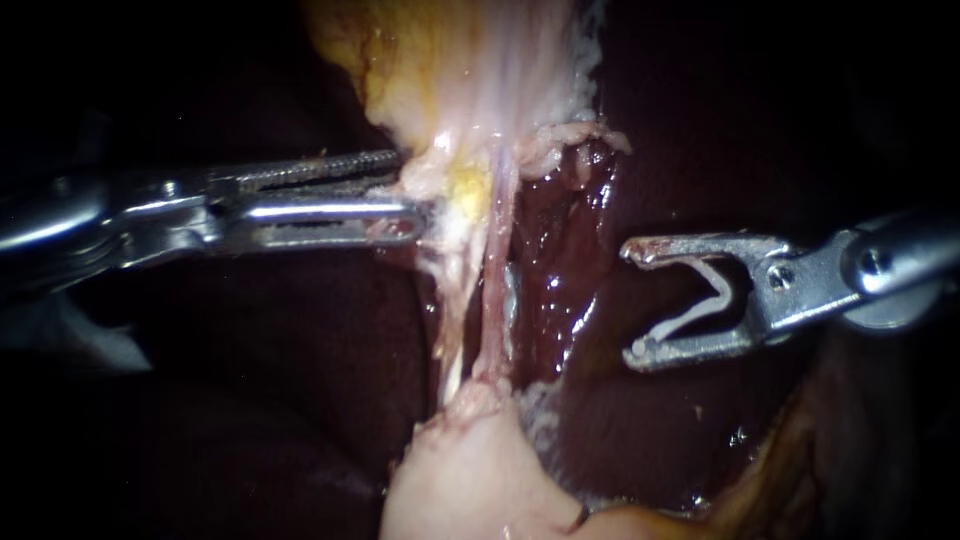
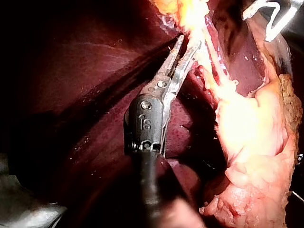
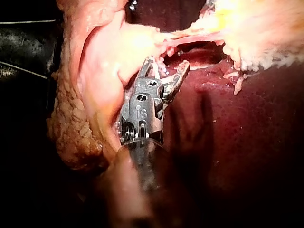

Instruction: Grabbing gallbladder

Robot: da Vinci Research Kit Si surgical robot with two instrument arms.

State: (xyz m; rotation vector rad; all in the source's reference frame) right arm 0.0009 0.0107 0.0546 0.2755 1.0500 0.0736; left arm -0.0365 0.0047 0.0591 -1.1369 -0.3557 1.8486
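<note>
The pale yellow gallbladder [image 1: 470,70] hangs from above, and thin stretched tubes [image 1: 492,300] run from it down to a pink tissue mass [image 1: 460,470]. My left instrument [image 1: 408,190] comes in from the left. Its serrated jaws stand slightly apart at the gallbladder's lower edge; the left wrist view shows the same gap [image 2: 191,40]. My right instrument [image 1: 633,302] hovers to the right of the tubes, clear of them. Its jaws stand wide apart with a white V-shaped clip [image 1: 712,300] seated between them. In the right wrist view its tips [image 3: 166,64] point at the stretched tissue.
Dark red liver [image 1: 250,350] lies behind and around everything, wet and glistening to the right of the tubes [image 1: 560,260]. Yellow-brown fatty tissue [image 1: 790,460] sits at the lower right. My right instrument also shows ahead of the left one [image 2: 259,23].
</note>
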